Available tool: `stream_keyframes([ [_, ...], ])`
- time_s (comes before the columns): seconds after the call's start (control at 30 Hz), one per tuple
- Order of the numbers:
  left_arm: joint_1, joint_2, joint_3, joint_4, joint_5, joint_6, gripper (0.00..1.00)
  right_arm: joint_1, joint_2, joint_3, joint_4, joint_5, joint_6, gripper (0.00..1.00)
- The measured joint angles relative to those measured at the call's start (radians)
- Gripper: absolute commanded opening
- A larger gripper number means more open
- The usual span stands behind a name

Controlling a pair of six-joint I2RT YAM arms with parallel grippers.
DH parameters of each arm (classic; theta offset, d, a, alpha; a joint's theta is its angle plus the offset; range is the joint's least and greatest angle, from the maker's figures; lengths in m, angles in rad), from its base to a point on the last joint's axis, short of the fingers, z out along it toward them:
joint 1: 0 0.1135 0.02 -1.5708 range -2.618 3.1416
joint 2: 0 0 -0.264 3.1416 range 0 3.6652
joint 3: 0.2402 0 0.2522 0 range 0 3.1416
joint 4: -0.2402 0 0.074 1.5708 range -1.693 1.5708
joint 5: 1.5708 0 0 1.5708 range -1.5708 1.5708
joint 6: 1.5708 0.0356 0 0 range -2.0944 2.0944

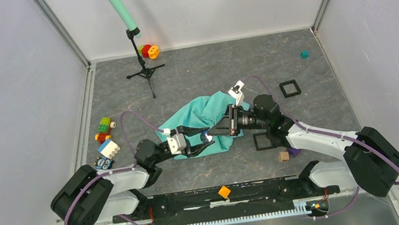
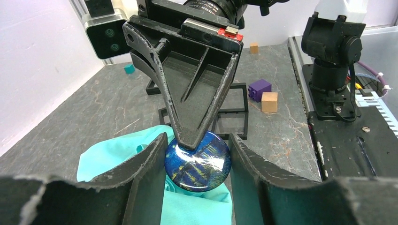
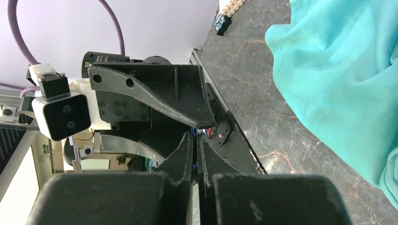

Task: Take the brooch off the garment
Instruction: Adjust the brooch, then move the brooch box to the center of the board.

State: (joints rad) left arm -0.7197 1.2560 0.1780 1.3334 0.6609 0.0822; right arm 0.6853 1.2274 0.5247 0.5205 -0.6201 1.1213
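My left claw brackets the round blue brooch, one finger just beside each edge, and I cannot tell whether it grips, while my right claw, shut, rests its tip at the brooch's far rim, well above the garment bunched mid-counter.

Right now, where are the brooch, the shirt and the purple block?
brooch [image 2: 202,166], left wrist view, shiny blue face
shirt [image 1: 203,112], top view, middle folds
purple block [image 2: 260,86], left wrist view, top side
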Motion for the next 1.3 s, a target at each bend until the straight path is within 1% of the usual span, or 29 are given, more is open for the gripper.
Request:
stream_keyframes([
  [0.1,0.0,-0.005,0.0,-0.005,-0.003,0.005,0.43,0.0,0.002,0.0,0.008,-0.003,0.001,0.19],
  [0.2,-0.001,-0.013,0.0,-0.023,-0.006,0.007,0.41,0.0,0.002,0.002,-0.008,0.0,-0.023,0.42],
  [0.3,-0.001,-0.021,0.0,-0.048,-0.009,0.011,0.39,0.0,-0.007,0.02,-0.1,0.026,-0.087,0.51],
  [0.47,-0.001,-0.02,0.005,-0.082,-0.015,0.011,0.35,-0.014,-0.07,0.092,-0.31,0.1,-0.226,0.54],
  [0.57,-0.011,-0.005,0.03,-0.115,-0.018,0.016,0.34,-0.032,-0.141,0.159,-0.478,0.2,-0.334,0.54],
  [0.73,-0.093,0.1,0.132,-0.22,-0.042,0.05,0.35,-0.117,-0.278,0.251,-0.767,0.401,-0.514,0.53],
  [0.77,-0.115,0.13,0.161,-0.243,-0.047,0.058,0.35,-0.145,-0.296,0.266,-0.823,0.438,-0.547,0.57],
  [0.8,-0.133,0.157,0.187,-0.26,-0.05,0.063,0.35,-0.176,-0.309,0.279,-0.875,0.472,-0.579,0.64],
  [0.87,-0.167,0.214,0.246,-0.302,-0.053,0.074,0.35,-0.233,-0.328,0.292,-0.968,0.539,-0.634,0.93],
  [0.9,-0.182,0.241,0.278,-0.327,-0.056,0.081,0.35,-0.258,-0.334,0.293,-1.011,0.575,-0.659,0.98],
  [0.97,-0.21,0.29,0.35,-0.389,-0.061,0.102,0.36,-0.289,-0.339,0.29,-1.101,0.641,-0.696,0.98],
  [1.03,-0.236,0.327,0.407,-0.433,-0.071,0.12,0.37,-0.302,-0.348,0.273,-1.152,0.682,-0.722,0.95],
  [1.13,-0.271,0.386,0.469,-0.476,-0.083,0.144,0.38,-0.319,-0.375,0.215,-1.195,0.708,-0.749,0.85],
  [1.3,-0.293,0.481,0.524,-0.521,-0.084,0.161,0.39,-0.334,-0.375,0.142,-1.219,0.701,-0.78,0.63],
])
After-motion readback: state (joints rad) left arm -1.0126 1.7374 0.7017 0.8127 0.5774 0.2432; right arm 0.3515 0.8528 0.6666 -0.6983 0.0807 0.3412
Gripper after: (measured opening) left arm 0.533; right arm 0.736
